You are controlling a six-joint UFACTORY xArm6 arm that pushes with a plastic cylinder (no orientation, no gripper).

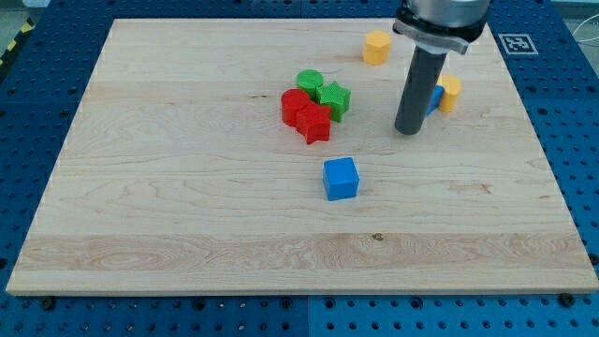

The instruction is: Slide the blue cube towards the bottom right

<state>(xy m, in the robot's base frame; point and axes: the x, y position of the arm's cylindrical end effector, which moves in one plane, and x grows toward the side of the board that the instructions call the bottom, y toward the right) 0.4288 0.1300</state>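
Blue cube (341, 178) lies lower-left of my tip (407, 131) (bare rod, no fingers), apart.

A wooden board (187, 215) lies flat, with the cube (341, 178) as landmark near its middle; up and to the view's left of the cube sits a tight cluster of four blocks, two cylinders and two star shapes, touching one another; the nearer star (315, 124) is closest to the cube, the farther cylinder (309, 80) is at the cluster's top; my tip (407, 130) rests up and to the view's right of the cube, apart from it; just behind the rod a partly hidden block (435, 96) touches another block (450, 94) on its right; a hexagonal block (376, 46) sits far above the cube, near the board's top edge.
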